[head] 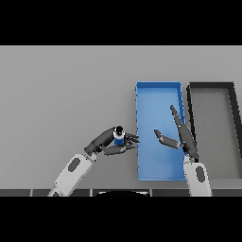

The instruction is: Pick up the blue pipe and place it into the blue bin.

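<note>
Two containers sit side by side on the grey table (61, 94). The blue bin (159, 88) is a long rectangle running away from the robot, and its blue floor shows bare except where the right hand hangs over it. Just beyond its right wall stands a black bin (210, 85) with a grey floor, nothing showing inside it either.

Now the blue pipe (119, 140): it is in the left hand (109, 142), just outside the blue bin's left wall, not yet over the rim. The fingers (108, 134) curl along its far side and the thumb (118, 151) closes in from the near side, so the pipe is pinched between them. It is a short blue piece with a dark cap at the end toward the fingers, and a pale band between that cap and the blue body. Its long axis seems to run up toward the camera, dark end uppermost, though it is too small to be sure of the tilt. The fingertips reach right up to the bin's left wall.

Over on the other side, the right hand (185, 138) hovers above the bin's right half, fingers straight and pointing away, thumb spread out to the left, holding nothing.
</note>
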`<action>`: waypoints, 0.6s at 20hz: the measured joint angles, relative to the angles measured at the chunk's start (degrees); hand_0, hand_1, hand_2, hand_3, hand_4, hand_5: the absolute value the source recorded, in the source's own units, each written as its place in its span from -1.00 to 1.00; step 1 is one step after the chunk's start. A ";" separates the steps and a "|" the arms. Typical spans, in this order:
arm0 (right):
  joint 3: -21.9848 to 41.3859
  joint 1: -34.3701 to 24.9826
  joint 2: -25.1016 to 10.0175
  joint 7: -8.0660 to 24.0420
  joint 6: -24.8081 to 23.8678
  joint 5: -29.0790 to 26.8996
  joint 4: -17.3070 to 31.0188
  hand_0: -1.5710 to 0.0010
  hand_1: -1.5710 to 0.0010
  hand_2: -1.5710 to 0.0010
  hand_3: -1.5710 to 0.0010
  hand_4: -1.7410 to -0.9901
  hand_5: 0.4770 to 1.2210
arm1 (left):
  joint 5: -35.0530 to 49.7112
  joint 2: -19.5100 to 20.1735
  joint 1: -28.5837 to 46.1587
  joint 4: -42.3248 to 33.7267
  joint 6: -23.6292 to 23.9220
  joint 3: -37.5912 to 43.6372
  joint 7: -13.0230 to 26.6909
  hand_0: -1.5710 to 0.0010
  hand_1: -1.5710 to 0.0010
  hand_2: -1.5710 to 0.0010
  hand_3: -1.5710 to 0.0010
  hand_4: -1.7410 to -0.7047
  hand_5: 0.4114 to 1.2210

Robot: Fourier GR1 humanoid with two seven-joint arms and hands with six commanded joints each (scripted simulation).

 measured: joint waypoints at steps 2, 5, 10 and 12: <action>-0.35 -0.17 -0.31 -0.76 0.22 -0.38 0.24 1.00 0.98 0.99 1.00 0.46 -0.74 | -1.14 -0.70 0.24 0.08 0.22 0.01 0.22 -1.00 -1.00 -1.00 -1.00 -0.49 1.00; -1.73 -0.08 -0.42 -5.82 3.64 -6.53 -2.09 1.00 0.98 0.96 1.00 0.51 -0.72 | -2.19 -0.96 0.55 1.11 -0.57 0.53 -0.39 -1.00 -1.00 -1.00 -1.00 -0.49 1.00; -1.71 -5.05 -5.30 -1.44 12.05 -16.49 -9.09 1.00 0.99 0.99 1.00 0.52 -0.73 | -2.62 -0.83 1.60 -1.59 -1.69 1.30 0.14 -1.00 -1.00 -1.00 -1.00 -0.48 1.00; -0.98 -7.01 -8.19 2.53 15.73 -20.62 -12.25 1.00 1.00 0.99 1.00 0.48 -0.79 | -3.98 -1.64 1.40 -0.58 -1.59 1.29 1.29 -1.00 -1.00 -1.00 -1.00 -0.48 1.00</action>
